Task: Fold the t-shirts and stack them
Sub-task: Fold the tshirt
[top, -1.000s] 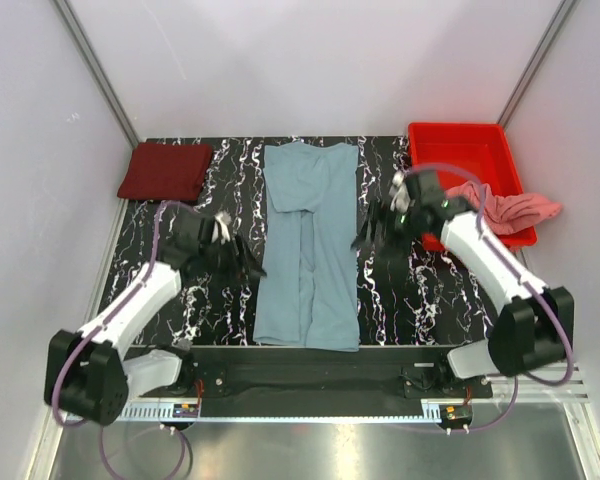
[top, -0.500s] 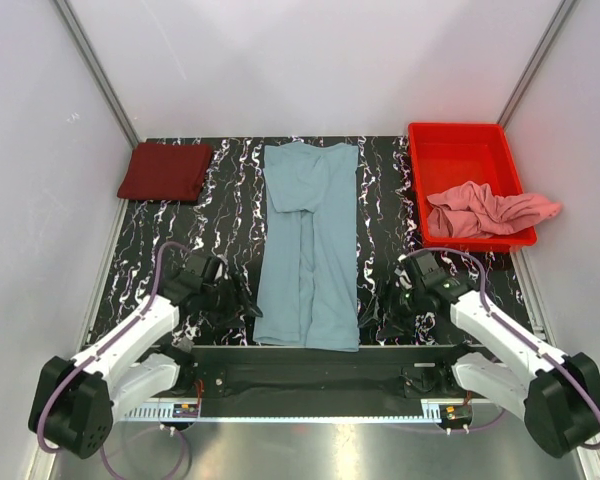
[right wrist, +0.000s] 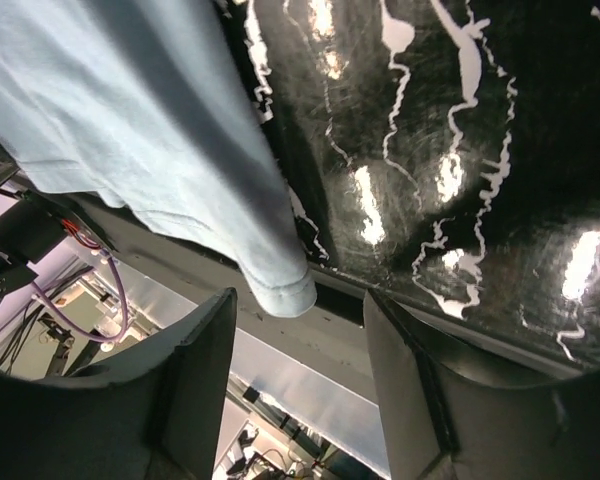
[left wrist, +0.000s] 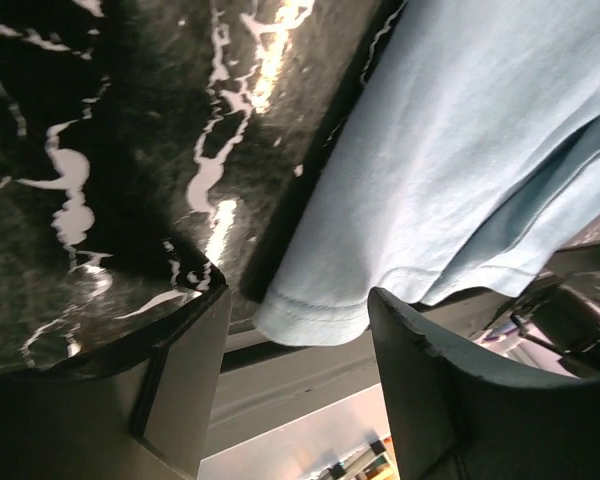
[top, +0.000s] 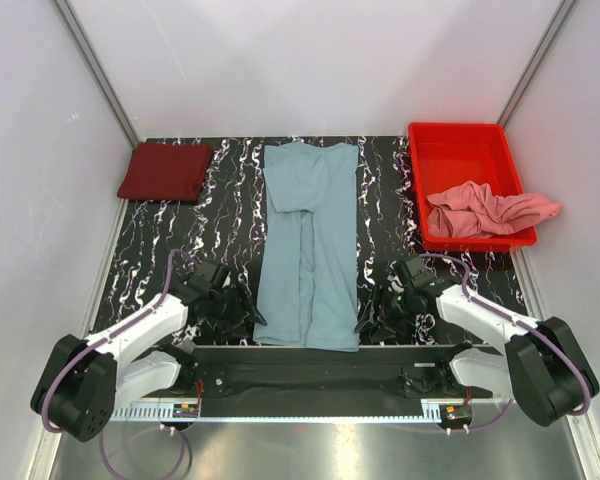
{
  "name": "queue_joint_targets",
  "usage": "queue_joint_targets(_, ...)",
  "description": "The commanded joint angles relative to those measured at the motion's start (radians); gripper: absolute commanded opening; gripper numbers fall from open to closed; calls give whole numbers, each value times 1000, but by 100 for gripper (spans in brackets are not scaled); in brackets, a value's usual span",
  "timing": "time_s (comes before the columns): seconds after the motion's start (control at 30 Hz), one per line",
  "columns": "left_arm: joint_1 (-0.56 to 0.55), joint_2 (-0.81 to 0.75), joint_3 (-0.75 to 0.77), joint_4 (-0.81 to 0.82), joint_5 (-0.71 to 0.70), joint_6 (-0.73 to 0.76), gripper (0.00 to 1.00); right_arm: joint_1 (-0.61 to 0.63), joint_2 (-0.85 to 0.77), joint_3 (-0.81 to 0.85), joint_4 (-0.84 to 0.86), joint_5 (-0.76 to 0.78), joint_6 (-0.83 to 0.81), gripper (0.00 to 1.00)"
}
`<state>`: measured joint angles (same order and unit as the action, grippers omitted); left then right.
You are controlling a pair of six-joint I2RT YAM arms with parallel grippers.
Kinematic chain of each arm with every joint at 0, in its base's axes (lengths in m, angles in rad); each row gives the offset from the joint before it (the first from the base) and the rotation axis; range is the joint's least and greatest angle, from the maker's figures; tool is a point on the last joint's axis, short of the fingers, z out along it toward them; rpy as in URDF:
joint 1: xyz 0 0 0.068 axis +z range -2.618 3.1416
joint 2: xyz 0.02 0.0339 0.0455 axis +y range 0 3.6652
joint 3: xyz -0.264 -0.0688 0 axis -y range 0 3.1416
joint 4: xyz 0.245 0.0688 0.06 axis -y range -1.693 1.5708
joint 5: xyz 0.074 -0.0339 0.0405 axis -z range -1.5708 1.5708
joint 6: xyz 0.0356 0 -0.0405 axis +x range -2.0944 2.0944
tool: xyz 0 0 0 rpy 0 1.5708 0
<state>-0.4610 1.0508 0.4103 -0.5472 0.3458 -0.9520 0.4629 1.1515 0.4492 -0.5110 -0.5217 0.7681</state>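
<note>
Blue shirt [top: 308,250]: lay lengthwise mid-table [top: 220,215], sleeves folded in, hem at the near edge.
Maroon shirt [top: 165,171]: folded, far-left corner of the table.
Pink shirt [top: 490,212]: crumpled in the tray [top: 460,130], spilling over its right rim.
Left gripper [left wrist: 298,300]: jaws spread, one each side of the left hem corner [left wrist: 310,315]; cloth not pinched.
Right gripper [right wrist: 300,298]: jaws spread about the right hem corner [right wrist: 285,290]; nothing held.
Step, judged: take both hem corners, then carry the hem up toward the collar.
Risk, single layer: the hem looked doubled where the sides were folded in. A shallow bite could take the top ply only, and the side folds would open on the lift.
Risk, table edge: both corners sat right at the near edge. A low finger could catch the edge or the frame beneath it, and closing might push the corner away instead of pinching it.
Risk, uneven grasp: if one gripper caught and the other missed, the lift would drag the shirt askew and the fold line would run crooked.
Risk, slip: thin cloth held by the tips alone could slide out mid-carry and drop in a heap.
Check needed: cloth seen between both pairs of pads before any lift.
</note>
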Motion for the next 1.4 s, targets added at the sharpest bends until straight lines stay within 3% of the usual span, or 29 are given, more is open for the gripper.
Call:
queue_joint_targets(0.0, -14, 44, -34, 78, -19, -33, 64, 10, 27, -12, 72, -35, 3, 60)
queue_joint_targets(0.3, -65, 64, -44, 50, -37, -77, 57, 16, 70, -26, 126, -47, 17, 58)
queue_joint_targets(0.93, -108, 57, -96, 113, -33, -90, 18, 59, 111, -92, 203, -81, 56, 52)
queue_joint_targets(0.97, -110, 49, -102, 115, -31, -85, 11, 60, 129, -105, 250, -93, 62, 42)
queue_joint_targets(1.03, -111, 43, -102, 113, -28, -83, 9, 62, 142, -115, 264, -106, 72, 40)
queue_joint_targets(1.1, -116, 37, -102, 112, -24, -74, 1, 71, 151, -118, 299, -121, 83, 24)
queue_joint_targets(1.2, -133, 20, -93, 86, -21, -77, 0, 83, 114, -110, 280, -133, 100, 5)
queue_joint_targets(1.37, -148, -84, 7, -60, -48, -58, 0, 89, -45, -2, 76, -71, 93, 0)
